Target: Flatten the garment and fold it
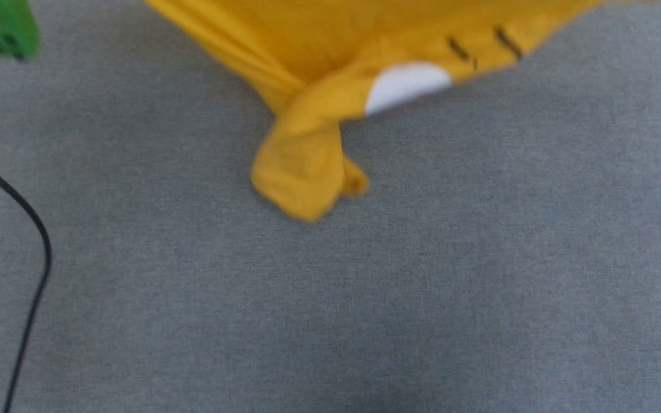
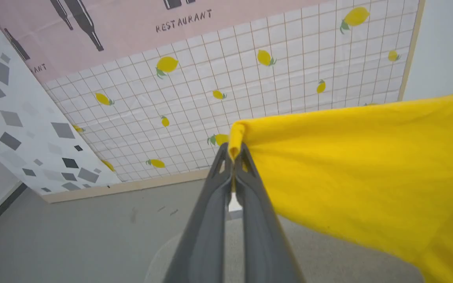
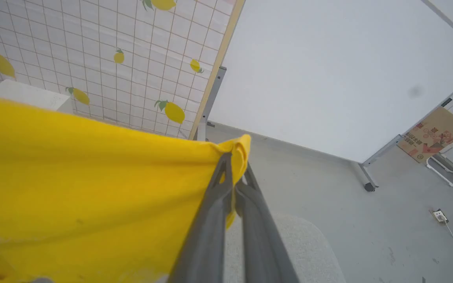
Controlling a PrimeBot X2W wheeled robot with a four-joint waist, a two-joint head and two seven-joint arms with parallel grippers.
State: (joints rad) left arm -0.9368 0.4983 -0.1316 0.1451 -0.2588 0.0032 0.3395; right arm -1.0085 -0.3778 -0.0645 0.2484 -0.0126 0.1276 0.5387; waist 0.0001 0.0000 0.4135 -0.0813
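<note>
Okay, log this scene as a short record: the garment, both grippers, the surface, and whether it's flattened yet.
garment: yellow, lifted and stretched between two grips, one twisted end hanging toward the surface
markings: white patch, dark stripes
left gripper: shut on a garment corner
right gripper: shut on another garment corner
surface: grey, cloth-like
backdrop: lemon-print panel
flattened: not yet
folded: not yet
image quality: head view blurred
</note>
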